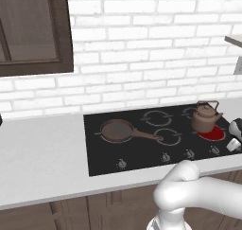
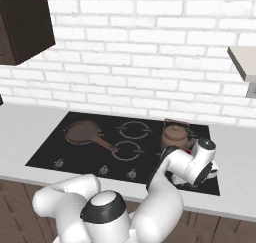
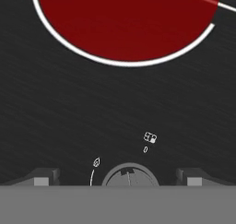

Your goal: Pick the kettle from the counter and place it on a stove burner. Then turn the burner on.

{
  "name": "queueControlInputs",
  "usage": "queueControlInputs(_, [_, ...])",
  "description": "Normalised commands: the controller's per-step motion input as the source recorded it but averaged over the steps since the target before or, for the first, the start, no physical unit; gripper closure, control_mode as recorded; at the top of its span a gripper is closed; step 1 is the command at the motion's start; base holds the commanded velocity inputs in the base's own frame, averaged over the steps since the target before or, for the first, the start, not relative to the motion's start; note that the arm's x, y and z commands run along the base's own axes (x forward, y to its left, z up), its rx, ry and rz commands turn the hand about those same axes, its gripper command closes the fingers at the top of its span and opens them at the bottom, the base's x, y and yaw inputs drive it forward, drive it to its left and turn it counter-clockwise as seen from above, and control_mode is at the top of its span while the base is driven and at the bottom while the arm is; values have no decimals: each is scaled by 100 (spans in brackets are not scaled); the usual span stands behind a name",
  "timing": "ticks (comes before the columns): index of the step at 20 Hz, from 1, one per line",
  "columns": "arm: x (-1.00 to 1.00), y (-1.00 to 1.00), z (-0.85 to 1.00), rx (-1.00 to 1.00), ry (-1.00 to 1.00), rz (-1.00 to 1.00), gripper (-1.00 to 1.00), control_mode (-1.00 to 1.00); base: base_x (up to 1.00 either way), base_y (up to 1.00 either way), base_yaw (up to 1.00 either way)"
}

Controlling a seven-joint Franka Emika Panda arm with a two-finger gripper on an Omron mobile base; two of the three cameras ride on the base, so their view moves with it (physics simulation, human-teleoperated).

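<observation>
Gripper [image 3: 118, 178] wide over knob [image 3: 130, 174]

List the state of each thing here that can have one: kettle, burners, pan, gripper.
kettle: upright on the glowing burner, lid on
burner under the kettle: red, on
other burners: dark, off
pan: empty, flat on its burner
gripper: open, holding nothing, over a knob
</observation>
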Motion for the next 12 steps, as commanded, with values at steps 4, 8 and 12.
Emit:
queueControlInputs(4, [0,0,0,0,0,0,-100,-100,0,0,0])
queueControlInputs(8, [0,0,0,0,0,0,-100,-100,0,0,0])
queueControlInputs(12, [0,0,0,0,0,0,-100,-100,0,0,0])
